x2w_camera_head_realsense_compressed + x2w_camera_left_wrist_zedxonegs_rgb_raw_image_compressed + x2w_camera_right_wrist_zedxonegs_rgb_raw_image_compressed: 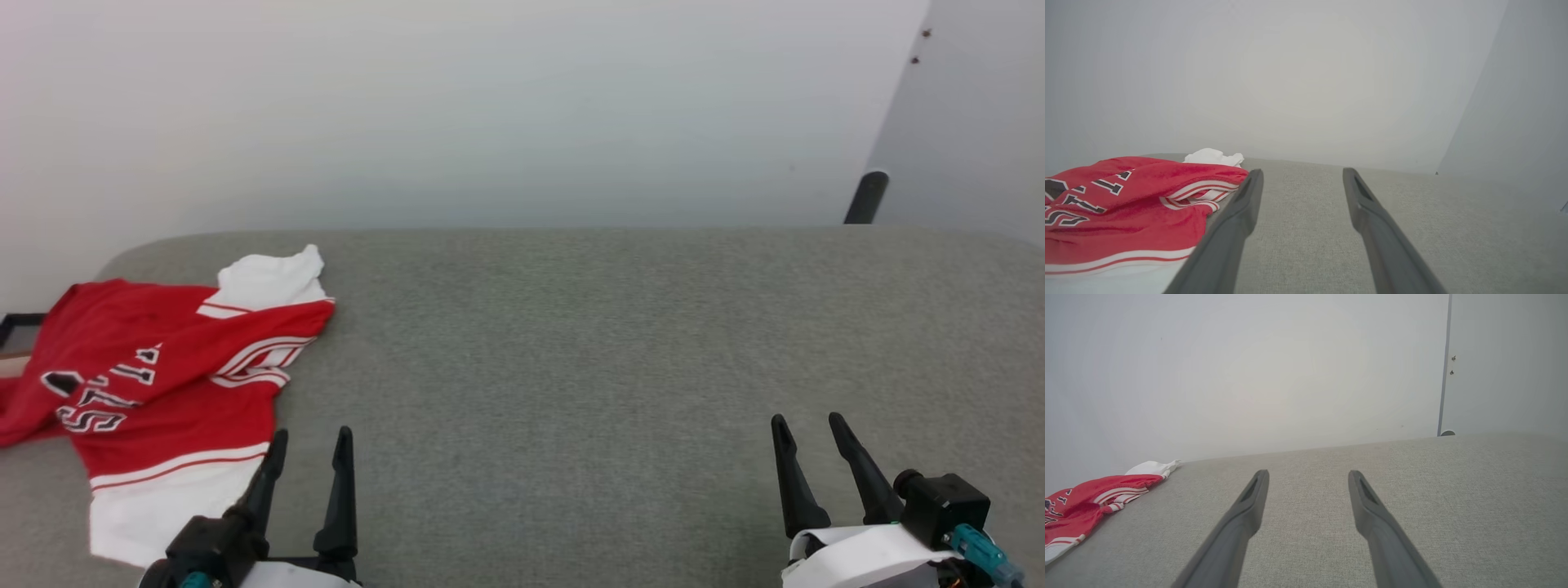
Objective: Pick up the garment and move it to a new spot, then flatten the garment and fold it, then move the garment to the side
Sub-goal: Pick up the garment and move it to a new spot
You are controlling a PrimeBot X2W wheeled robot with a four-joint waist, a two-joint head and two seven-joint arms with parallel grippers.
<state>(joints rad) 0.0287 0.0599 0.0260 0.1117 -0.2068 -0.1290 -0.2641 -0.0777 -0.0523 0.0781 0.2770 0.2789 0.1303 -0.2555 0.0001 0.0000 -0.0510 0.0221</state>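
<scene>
So left tool point(312, 433) and right tool point(808, 420) both gape wide, empty; garment point(163, 367) lies crumpled beside the left one on the desk point(571, 367).

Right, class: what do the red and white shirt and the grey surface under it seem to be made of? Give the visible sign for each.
Shirt: soft, matte knit cloth, probably cotton or polyester; it lies in limp folds and wrinkles.
Surface: coarse woven upholstery-like fabric, matte; a fine flecked grain shows, and its far corners look rounded, perhaps padded.
</scene>
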